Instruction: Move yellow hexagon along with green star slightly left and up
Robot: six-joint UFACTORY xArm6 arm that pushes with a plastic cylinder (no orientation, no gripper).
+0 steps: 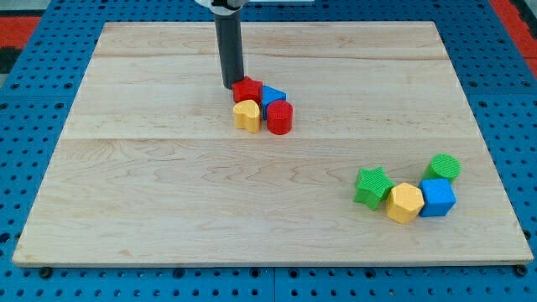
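Note:
The yellow hexagon lies near the view's lower right, touching the green star on its left. A blue cube touches the hexagon's right side and a green cylinder sits just above the cube. My tip is far away at the view's upper middle, touching the left side of a red block in another cluster.
By the tip, a cluster holds the red block, a blue block, a yellow heart-like block and a red cylinder. The wooden board sits on a blue pegboard table; the rod rises toward the view's top.

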